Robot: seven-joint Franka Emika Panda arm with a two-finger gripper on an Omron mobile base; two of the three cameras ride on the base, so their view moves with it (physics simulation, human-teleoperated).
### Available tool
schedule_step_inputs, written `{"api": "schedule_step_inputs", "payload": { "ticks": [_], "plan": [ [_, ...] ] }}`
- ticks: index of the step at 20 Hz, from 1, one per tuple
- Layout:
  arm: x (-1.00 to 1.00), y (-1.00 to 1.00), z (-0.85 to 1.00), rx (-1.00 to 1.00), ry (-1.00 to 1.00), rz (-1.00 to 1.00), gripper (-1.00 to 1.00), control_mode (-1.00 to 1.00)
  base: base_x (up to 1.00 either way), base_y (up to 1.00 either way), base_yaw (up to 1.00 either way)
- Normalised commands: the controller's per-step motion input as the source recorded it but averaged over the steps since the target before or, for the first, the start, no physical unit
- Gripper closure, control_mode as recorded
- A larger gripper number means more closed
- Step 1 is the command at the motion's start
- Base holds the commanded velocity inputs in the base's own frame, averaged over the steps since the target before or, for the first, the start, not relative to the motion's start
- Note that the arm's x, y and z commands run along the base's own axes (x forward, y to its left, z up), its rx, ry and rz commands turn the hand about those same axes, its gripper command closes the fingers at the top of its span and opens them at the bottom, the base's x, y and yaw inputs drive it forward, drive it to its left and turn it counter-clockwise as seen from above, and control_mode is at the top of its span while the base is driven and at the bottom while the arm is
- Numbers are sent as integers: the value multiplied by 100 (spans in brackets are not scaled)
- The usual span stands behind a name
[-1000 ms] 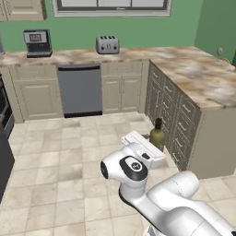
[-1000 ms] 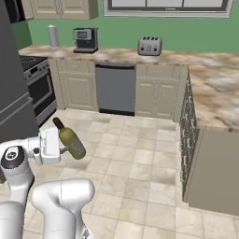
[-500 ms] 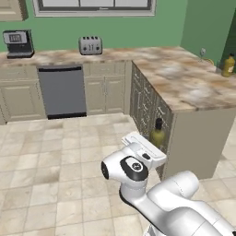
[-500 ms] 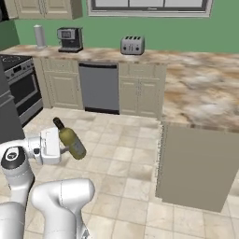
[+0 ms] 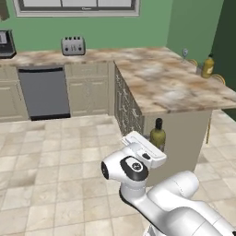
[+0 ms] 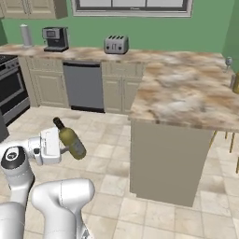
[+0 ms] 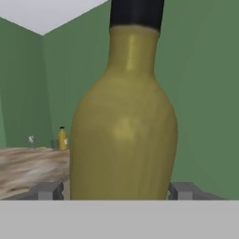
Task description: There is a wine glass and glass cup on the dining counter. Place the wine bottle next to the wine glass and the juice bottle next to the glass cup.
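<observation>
One long marbled bench [image 5: 170, 87] stretched toward the green wall, carrying a single juice bottle [image 5: 208, 67] and a single wine glass [image 5: 185, 53] at its far end, near each other. The gripper [image 6: 65, 145] grasped the one wine bottle [image 6: 71, 139] around its body, jaws spread wide on either side, holding it tilted above the tiled floor [image 5: 55, 175] beside the bench. The tumbler could be made out beside the juice bottle.
</observation>
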Motion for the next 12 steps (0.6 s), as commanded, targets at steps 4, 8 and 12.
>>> {"api": "schedule_step_inputs", "payload": {
  "ticks": [4,8,12],
  "plan": [
    [0,0,0,0,0,0,100,100,7,-74,0],
    [0,0,0,0,0,0,100,100,9,-74,0],
    [0,0,0,0,0,0,100,100,10,-74,0]
  ]
}}
